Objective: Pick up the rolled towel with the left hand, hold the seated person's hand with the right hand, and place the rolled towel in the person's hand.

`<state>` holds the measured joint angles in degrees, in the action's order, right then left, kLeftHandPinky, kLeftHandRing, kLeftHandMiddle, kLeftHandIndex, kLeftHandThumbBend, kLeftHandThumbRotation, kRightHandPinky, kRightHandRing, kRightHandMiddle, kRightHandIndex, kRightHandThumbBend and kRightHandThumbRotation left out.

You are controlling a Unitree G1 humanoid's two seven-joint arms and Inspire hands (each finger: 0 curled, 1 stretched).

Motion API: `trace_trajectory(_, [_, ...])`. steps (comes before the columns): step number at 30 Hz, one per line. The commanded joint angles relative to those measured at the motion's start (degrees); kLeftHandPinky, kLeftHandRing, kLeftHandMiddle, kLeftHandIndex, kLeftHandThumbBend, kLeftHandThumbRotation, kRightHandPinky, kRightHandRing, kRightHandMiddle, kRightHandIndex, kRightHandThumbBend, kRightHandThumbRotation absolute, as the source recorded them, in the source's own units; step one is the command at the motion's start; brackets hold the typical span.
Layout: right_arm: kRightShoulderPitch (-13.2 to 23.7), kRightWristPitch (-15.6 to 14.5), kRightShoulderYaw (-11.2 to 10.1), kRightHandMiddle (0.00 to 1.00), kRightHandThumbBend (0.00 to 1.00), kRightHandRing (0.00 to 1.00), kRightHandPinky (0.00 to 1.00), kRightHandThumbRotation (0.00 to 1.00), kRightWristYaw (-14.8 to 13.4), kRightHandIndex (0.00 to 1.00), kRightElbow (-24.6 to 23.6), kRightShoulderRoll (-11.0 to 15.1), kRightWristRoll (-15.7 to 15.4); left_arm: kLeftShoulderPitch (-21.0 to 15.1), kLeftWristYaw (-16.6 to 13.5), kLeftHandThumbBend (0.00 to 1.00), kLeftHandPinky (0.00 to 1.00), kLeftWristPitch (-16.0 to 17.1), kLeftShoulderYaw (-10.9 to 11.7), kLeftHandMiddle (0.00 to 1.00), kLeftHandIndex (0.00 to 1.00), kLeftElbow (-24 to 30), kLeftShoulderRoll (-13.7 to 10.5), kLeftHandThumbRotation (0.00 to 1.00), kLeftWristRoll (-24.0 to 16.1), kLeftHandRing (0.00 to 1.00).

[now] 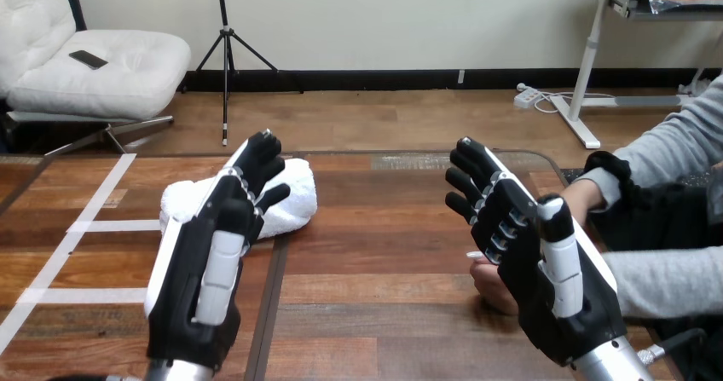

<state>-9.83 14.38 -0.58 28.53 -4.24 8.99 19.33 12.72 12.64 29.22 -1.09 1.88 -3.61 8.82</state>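
Fluffy white rolled towel (294,195) beyond the spread left hand (200,279); right hand (533,262) spread over the person's hand (490,285).

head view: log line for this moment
left hand: open, by rolled towel | right hand: open, by person's hand | rolled towel: on table, ungrasped

Left robot hand (201,270), right robot hand (533,266) — uncurled

The robot's left hand (205,270) and right hand (533,262) are black, with white shells along backs and thumbs and black-and-white jointed fingers (474,161). Its left forearm (176,371) and right forearm (612,362) are silver.
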Motion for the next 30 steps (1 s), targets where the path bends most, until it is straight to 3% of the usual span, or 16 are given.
trace_trajectory(1, [4.77, -0.16, 0.39, 1.00, 0.85, 1.00, 1.00, 1.00, -0.45, 0.97, -1.23, -1.46, 0.85, -5.81, -0.69, 0.74, 0.83, 0.70, 1.07, 0.91, 0.88, -1.79, 0.22, 0.93, -0.55, 0.90])
trace_trajectory(9, [5.01, -0.96, 1.45, 1.00, 0.85, 1.00, 1.00, 1.00, -0.49, 0.99, -0.59, -2.43, 0.73, -8.75, -0.49, 0.75, 0.83, 2.23, 2.41, 0.89, 0.86, -5.40, -0.85, 0.90, -0.54, 0.88])
trace_trajectory(19, [4.59, -0.32, 2.26, 1.00, 0.84, 1.00, 1.00, 1.00, 0.11, 1.00, -0.65, -2.90, -0.56, -11.88, -1.86, 0.77, 0.82, 2.62, 4.41, 0.88, 0.86, -7.07, -3.66, 0.88, -5.17, 0.88])
trace_trajectory(30, [3.56, -0.08, 2.52, 1.00, 0.85, 1.00, 1.00, 1.00, 0.49, 0.99, -1.84, -2.23, -0.54, -14.53, -2.43, 0.94, 0.83, 0.68, 5.64, 0.90, 0.88, -5.84, -7.05, 0.78, -8.78, 0.91])
